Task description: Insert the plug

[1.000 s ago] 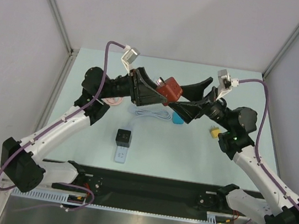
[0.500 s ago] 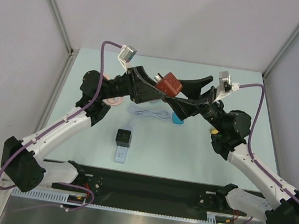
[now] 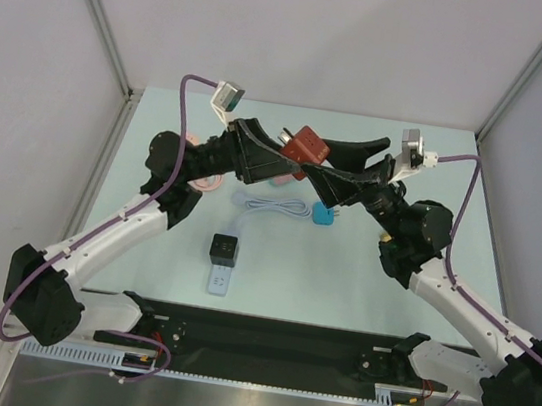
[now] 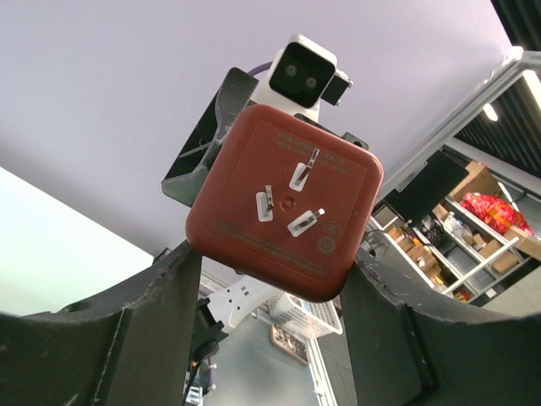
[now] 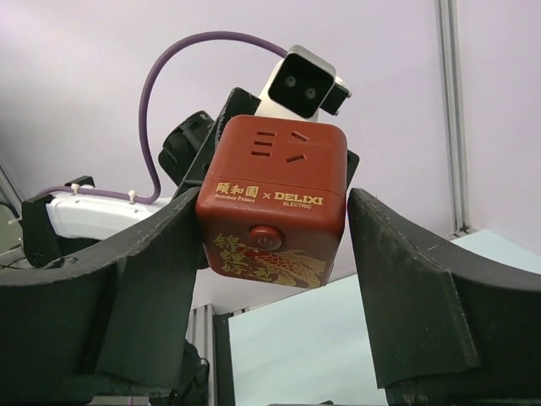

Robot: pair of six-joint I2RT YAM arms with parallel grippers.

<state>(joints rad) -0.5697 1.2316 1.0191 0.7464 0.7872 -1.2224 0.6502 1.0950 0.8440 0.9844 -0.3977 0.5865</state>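
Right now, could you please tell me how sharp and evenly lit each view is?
Top external: sharp and evenly lit, soft shadows on the table. Left wrist: red socket cube crisp, bright lamps flaring at right, dark left fingers shadowed. Right wrist: cube's gold lettering legible, right fingers nearly black.

My table [image 3: 340,284] is a pale green sheet. Near its middle lies a white cable [image 3: 271,205], gathered into a loose, flat loop. A small blue piece [image 3: 324,216] lies just beside the cable's right end. To the cable's left a pink round thing [image 3: 209,184] lies flat, partly covered from above. Nearer to me than the cable, and a little to its left, stands a black cube [image 3: 224,248]. Nearer still lies a flat white block [image 3: 221,281], touching the cube. Farthest from the cable on my side, a black rail [image 3: 272,337] runs along the table's near edge.
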